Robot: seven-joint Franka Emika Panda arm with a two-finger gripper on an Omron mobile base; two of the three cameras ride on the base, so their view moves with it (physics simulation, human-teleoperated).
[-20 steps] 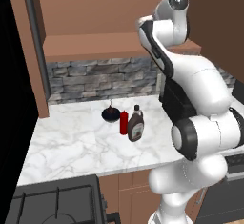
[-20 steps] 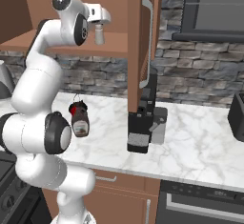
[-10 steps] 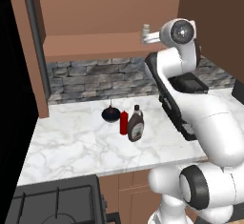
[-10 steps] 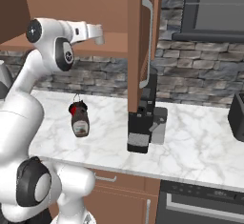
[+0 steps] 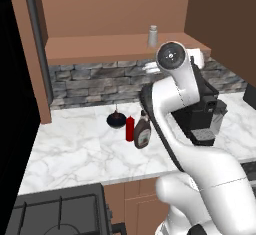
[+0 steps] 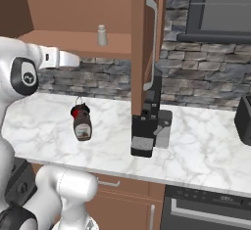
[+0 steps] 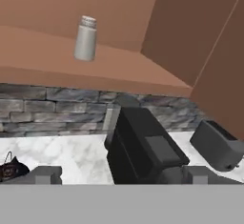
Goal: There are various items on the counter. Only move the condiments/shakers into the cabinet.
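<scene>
Shaker found upright on the cabinet shelf, alone, nothing gripping it. Arm swung back from the cabinet over the last second, elbow dropped and hand pulled away from the shaker; shaker itself unmoved on the shelf. Pincer spread wide and holding nothing, tips low in the hand view, aimed past the black coffee machine with the shaker well above it.

Judged: first of three condiments delivered, release complete, retreat under way.

Remaining on the desk, well below the shaker and to its left: red bottle and brown bottle, just beside each other, possibly touching. Round black object just behind the red bottle; to be left in place.

Next, by judgement: descent to the two bottles, one taken without knocking its neighbour.
</scene>
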